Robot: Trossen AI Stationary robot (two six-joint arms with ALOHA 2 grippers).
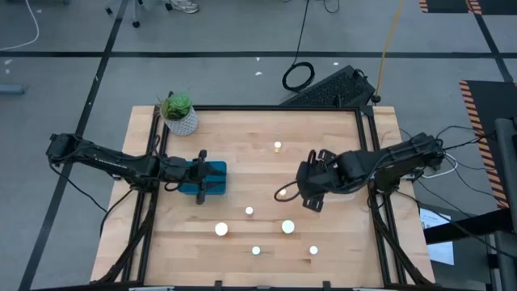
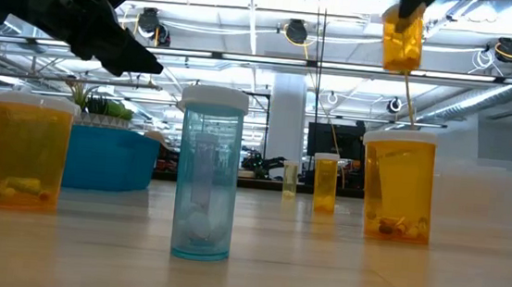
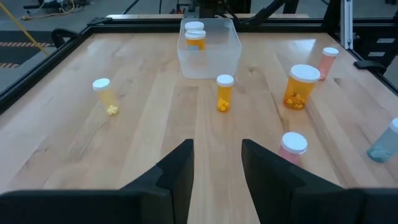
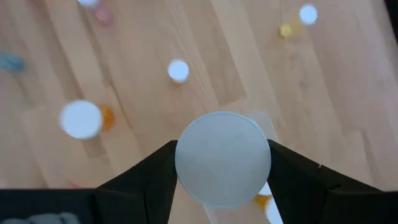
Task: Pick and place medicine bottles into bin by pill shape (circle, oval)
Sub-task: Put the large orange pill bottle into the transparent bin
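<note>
The right gripper (image 4: 222, 165) pinches an upright white-capped medicine bottle (image 4: 222, 158) above the table near the clear bin (image 3: 209, 46), while the left gripper (image 3: 216, 163) waits spread

A potted plant (image 1: 178, 112) stands at the wooden table's (image 1: 242, 170) far-left corner.
</note>
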